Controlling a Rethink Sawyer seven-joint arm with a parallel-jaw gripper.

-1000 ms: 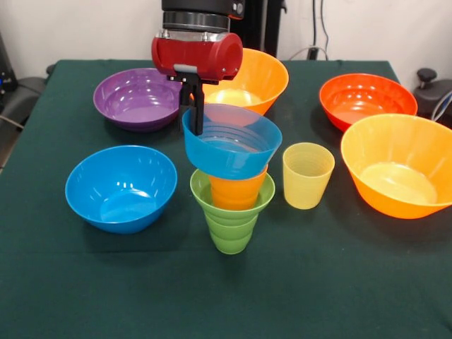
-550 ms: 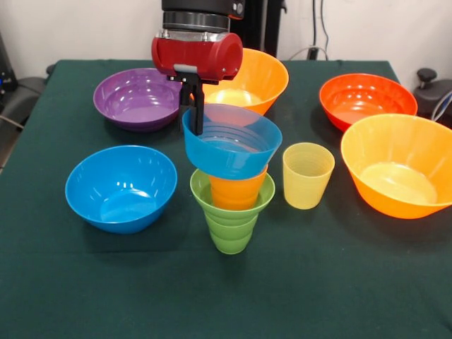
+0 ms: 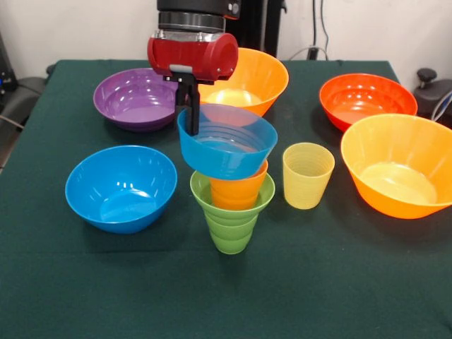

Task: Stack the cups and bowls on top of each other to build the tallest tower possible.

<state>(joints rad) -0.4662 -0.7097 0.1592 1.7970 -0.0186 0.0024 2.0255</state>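
While our gripper [image 3: 192, 116] pinches the blue bowl [image 3: 227, 145] by its left-side rim, jaws closed on that thin wall, the bowl sits tilted on the orange cup [image 3: 238, 191] nested in the green cup [image 3: 232, 219]. We judge it light, glossy, slippery: grip the rim, since the wall may flex.

Red-and-black arm's pincer [image 3: 191, 116] shifted slightly toward upper left of frame; small translucent blue plastic bowl [image 3: 227, 141] moved left with it, tilted atop orange ribbed cup [image 3: 237, 191].
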